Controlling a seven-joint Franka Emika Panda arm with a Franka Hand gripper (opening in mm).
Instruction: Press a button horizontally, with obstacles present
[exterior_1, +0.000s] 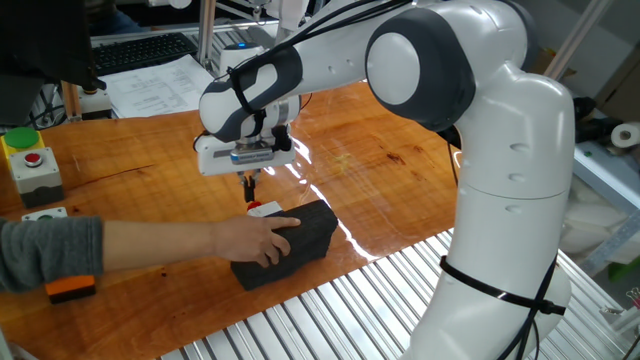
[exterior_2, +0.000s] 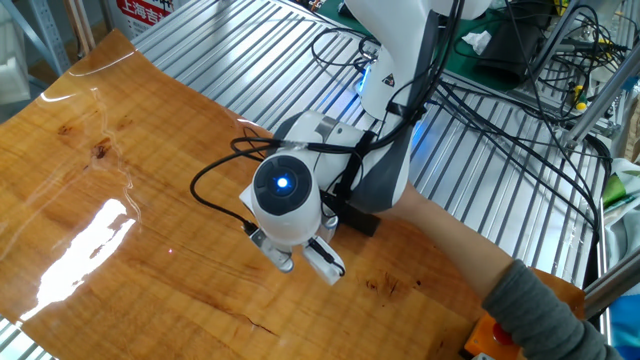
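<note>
The button (exterior_1: 263, 208), a small red cap on a white housing, sits on the wooden table just behind the dark block (exterior_1: 296, 243). A person's hand (exterior_1: 250, 240) rests on the block's left end. My gripper (exterior_1: 250, 185) hangs just above and behind the button with its fingers pointing down. They are pressed together into one narrow dark tip and hold nothing. In the other fixed view my wrist (exterior_2: 287, 197) hides the button and fingertips. Only a corner of the block (exterior_2: 357, 218) shows beside the person's forearm (exterior_2: 455, 250).
A grey button box (exterior_1: 31, 167) with a red cap stands at the table's left edge, with a white box (exterior_1: 45, 213) below it. An orange object (exterior_1: 71, 288) lies under the person's sleeve. Ribbed metal borders the table's front (exterior_1: 330, 310). Cables (exterior_2: 500, 110) lie behind my base.
</note>
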